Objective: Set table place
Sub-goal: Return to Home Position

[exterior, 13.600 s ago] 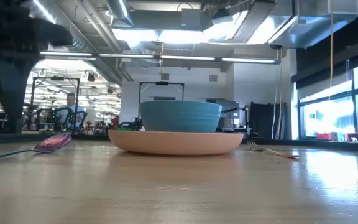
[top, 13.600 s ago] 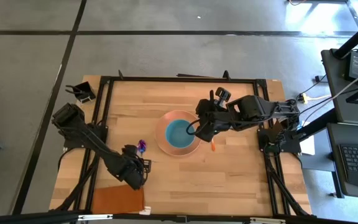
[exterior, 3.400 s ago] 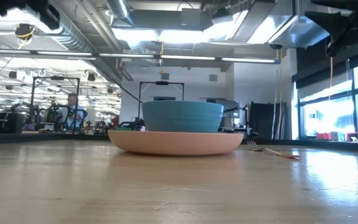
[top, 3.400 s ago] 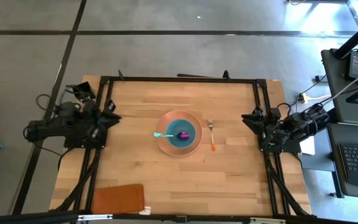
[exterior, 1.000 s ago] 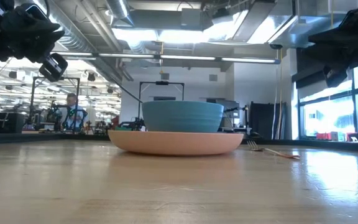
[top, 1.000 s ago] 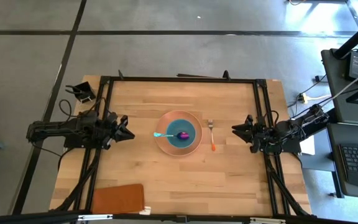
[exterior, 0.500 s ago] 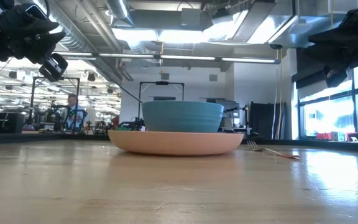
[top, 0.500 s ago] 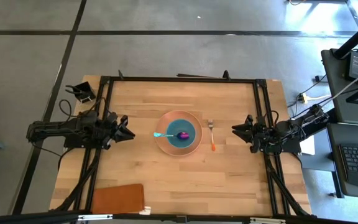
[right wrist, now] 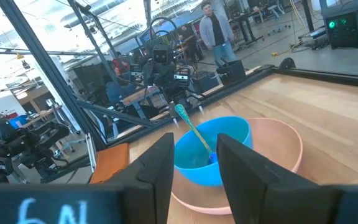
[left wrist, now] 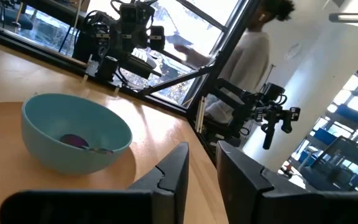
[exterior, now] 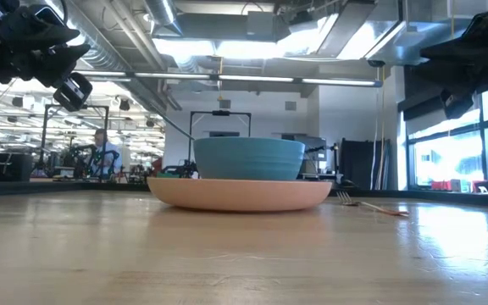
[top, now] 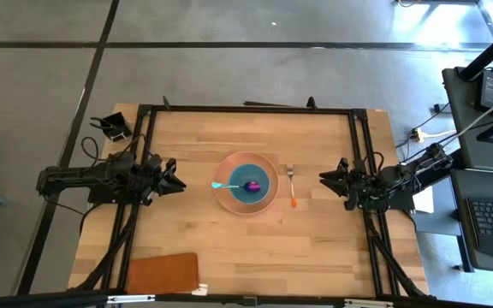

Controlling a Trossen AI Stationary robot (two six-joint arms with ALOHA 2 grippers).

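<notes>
The salmon-orange plate [top: 222,193] lies mid-table with the teal bowl [top: 262,176] on it. The spoon [top: 252,186] lies in the bowl with its purple head on the bottom. Its teal handle [right wrist: 188,122] leans over the rim toward the table's left. The orange-handled fork [top: 292,186] lies flat on the wood just right of the plate. My left gripper [top: 178,178] hovers nearly closed at the table's left side, pointing at the plate, and is empty. My right gripper [top: 323,178] hovers open at the right side, also pointing at the plate and empty.
A brown mat [top: 163,274] lies at the near left corner. A small black holder [top: 114,127] sits at the far left corner. The black rail frame [top: 246,109] edges the table. People stand in the room beyond [left wrist: 250,56] [right wrist: 214,27].
</notes>
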